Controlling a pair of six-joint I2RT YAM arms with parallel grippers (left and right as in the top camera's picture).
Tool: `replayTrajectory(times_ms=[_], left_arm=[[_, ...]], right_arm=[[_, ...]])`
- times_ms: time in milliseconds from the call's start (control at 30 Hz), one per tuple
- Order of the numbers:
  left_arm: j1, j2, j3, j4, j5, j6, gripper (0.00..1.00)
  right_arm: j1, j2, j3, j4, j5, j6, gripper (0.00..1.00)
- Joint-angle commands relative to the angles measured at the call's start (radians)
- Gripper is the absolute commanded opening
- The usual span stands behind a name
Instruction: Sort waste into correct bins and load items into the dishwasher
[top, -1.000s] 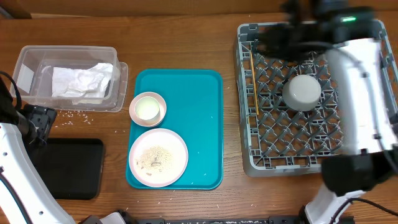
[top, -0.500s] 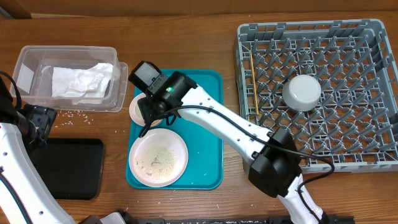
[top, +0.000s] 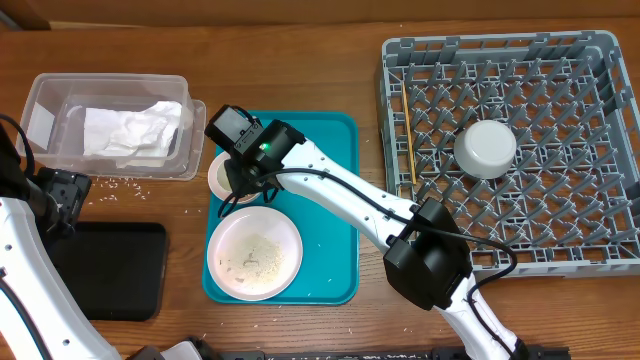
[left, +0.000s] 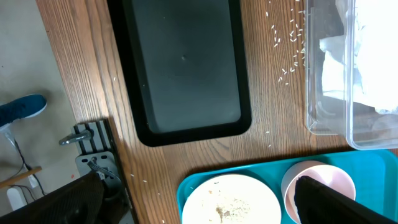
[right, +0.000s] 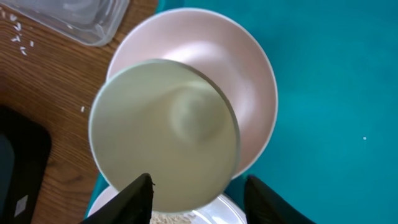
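The grey-green bowl (right: 165, 134) sits nested in the pale pink bowl (right: 249, 93) on the teal tray. My right gripper (right: 198, 202) is open just above them, with one finger at each side of the grey-green bowl's near rim; in the overhead view it (top: 240, 168) covers most of the bowls (top: 218, 178). The round plate (top: 254, 253) with rice lies in front of them. My left gripper (left: 199, 183) is open and empty, held high over the table's left side (top: 62, 195). The clear tub (top: 60, 105) holds napkins (top: 130, 130). The black tray (top: 110, 270) is bare.
The grey dish rack (top: 600, 60) at the right holds an upturned white cup (top: 486, 147) and chopsticks (top: 408, 140) along its left side. Loose rice grains (top: 120, 183) lie on the wood in front of the tub. The teal tray (top: 325, 200) has bare room on its right half.
My right arm has swung from over the dish rack across to the bowls on the teal tray, then shifted slightly left. The left arm has not moved.
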Motion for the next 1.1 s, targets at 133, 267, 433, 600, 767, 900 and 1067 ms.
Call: replayTrajectory(times_ms=[133, 267, 433, 600, 767, 900, 1067], left_arm=[[-0.002, 0.002, 0.013, 0.0, -0.003, -0.014, 1.0], [-0.002, 0.002, 0.013, 0.0, -0.003, -0.014, 1.0], [-0.002, 0.002, 0.013, 0.0, -0.003, -0.014, 1.0], [-0.002, 0.002, 0.013, 0.0, -0.003, -0.014, 1.0], [-0.002, 0.002, 0.013, 0.0, -0.003, -0.014, 1.0], [-0.002, 0.002, 0.013, 0.0, -0.003, -0.014, 1.0], [-0.002, 0.002, 0.013, 0.0, -0.003, -0.014, 1.0]], right_arm=[[-0.002, -0.001, -0.072, 0.045, 0.026, 0.019, 0.4], [-0.002, -0.001, -0.078, 0.048, 0.043, 0.031, 0.35], [-0.01, -0.008, -0.004, 0.008, 0.042, 0.03, 0.14], [-0.055, -0.013, 0.248, -0.17, 0.043, 0.03, 0.04], [-0.176, -0.04, 0.484, -0.385, 0.044, 0.025, 0.04], [-0.354, -0.065, 0.579, -0.62, 0.048, 0.014, 0.04], [-0.483, -0.061, 0.451, -0.621, -0.222, -0.17, 0.04]])
